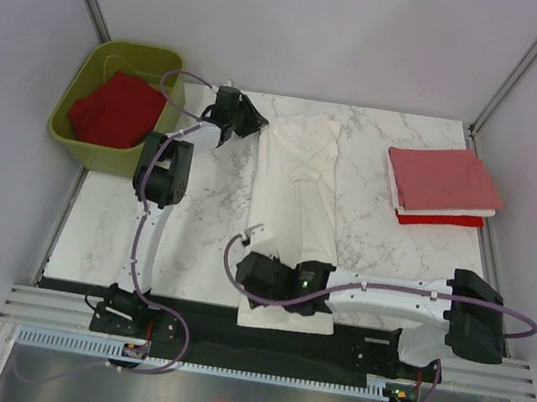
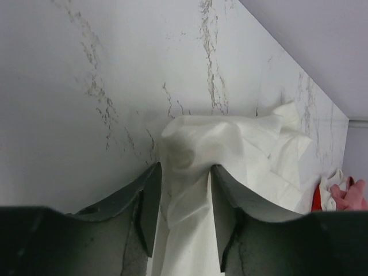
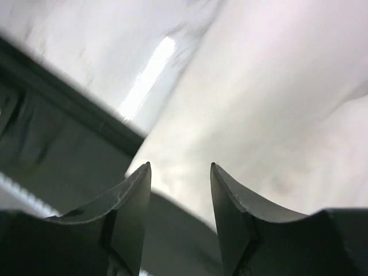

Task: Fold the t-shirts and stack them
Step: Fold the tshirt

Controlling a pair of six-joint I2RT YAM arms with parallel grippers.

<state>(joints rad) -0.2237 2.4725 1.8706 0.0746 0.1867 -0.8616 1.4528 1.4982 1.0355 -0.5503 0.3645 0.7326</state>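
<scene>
A white t-shirt [image 1: 298, 175] lies as a long, narrow folded strip down the middle of the marble table. My left gripper [image 1: 253, 118] is at its far left corner. In the left wrist view the left gripper [image 2: 185, 167] has its jaws apart, with a bunched fold of white cloth [image 2: 241, 144] lying loose between them. My right gripper [image 1: 259, 279] hovers over the shirt's near end. In the right wrist view the right gripper [image 3: 180, 165] is open above the white cloth [image 3: 276, 86], and nothing is between its fingers. A red t-shirt [image 1: 115, 109] lies crumpled in the tub.
An olive-green tub [image 1: 130, 47] stands at the far left corner. A folded stack [image 1: 443, 182] sits at the right, salmon pink on top, then white, then red. The black strip of the table's near edge [image 3: 63, 132] runs under the shirt's near end.
</scene>
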